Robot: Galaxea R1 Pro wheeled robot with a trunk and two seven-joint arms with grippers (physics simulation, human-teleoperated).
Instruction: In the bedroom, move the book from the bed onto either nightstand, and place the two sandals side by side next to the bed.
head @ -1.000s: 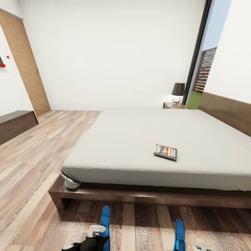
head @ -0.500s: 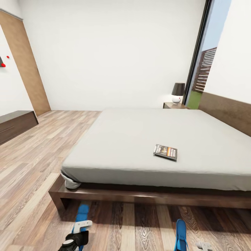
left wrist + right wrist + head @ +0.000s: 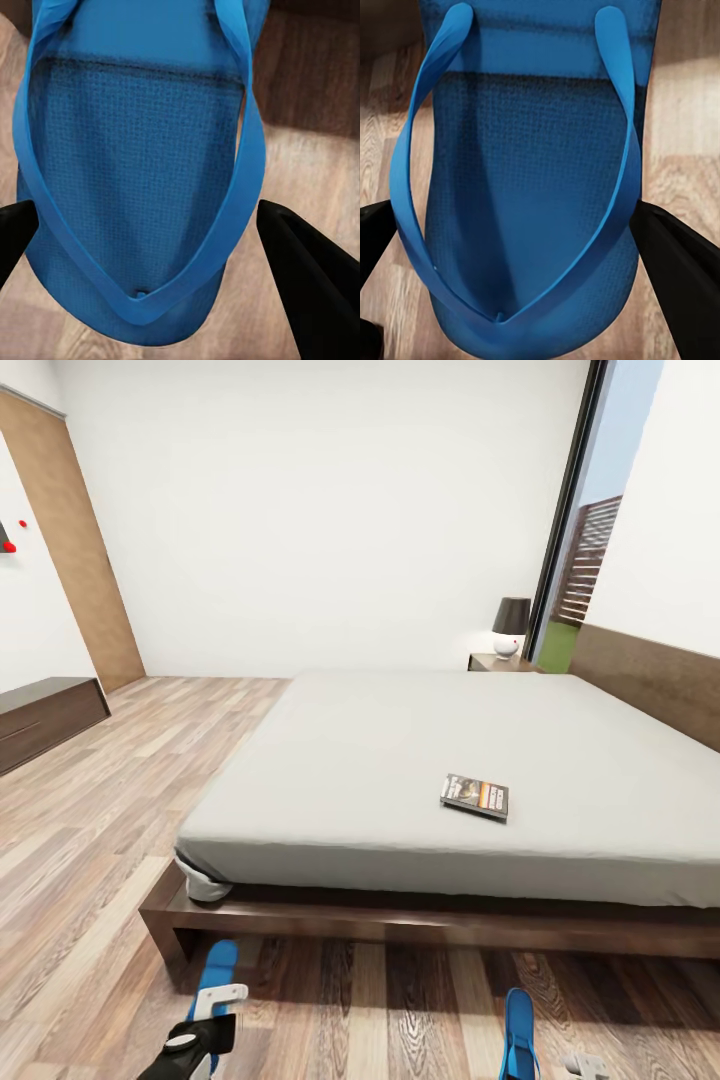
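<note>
The book [image 3: 475, 796] lies flat on the light mattress of the bed [image 3: 380, 760], toward its near right part. One blue sandal [image 3: 219, 961] is at the bed's near left corner, above the floor, with my left gripper [image 3: 218, 997] shut on it. In the left wrist view the sandal [image 3: 135, 150] spans the gap, black fingers [image 3: 307, 277] touching both edges. The other sandal [image 3: 517, 1028] is lower right by my right gripper [image 3: 585, 1065]. The right wrist view has that sandal [image 3: 525, 187] held between the fingers [image 3: 679, 262]. The nightstand [image 3: 497, 661] stands at the bed's far side.
A dark-shaded lamp [image 3: 511, 625] sits on the nightstand. A long low dark cabinet [image 3: 45, 715] lines the left wall beside a wooden door [image 3: 75, 560]. A tall window [image 3: 590, 540] is at the back right. Wood floor [image 3: 100, 830] runs left of the bed.
My left gripper has carried its sandal to the left along the bed's near side, toward the corner. The right sandal, the book and the camera have stayed put.
</note>
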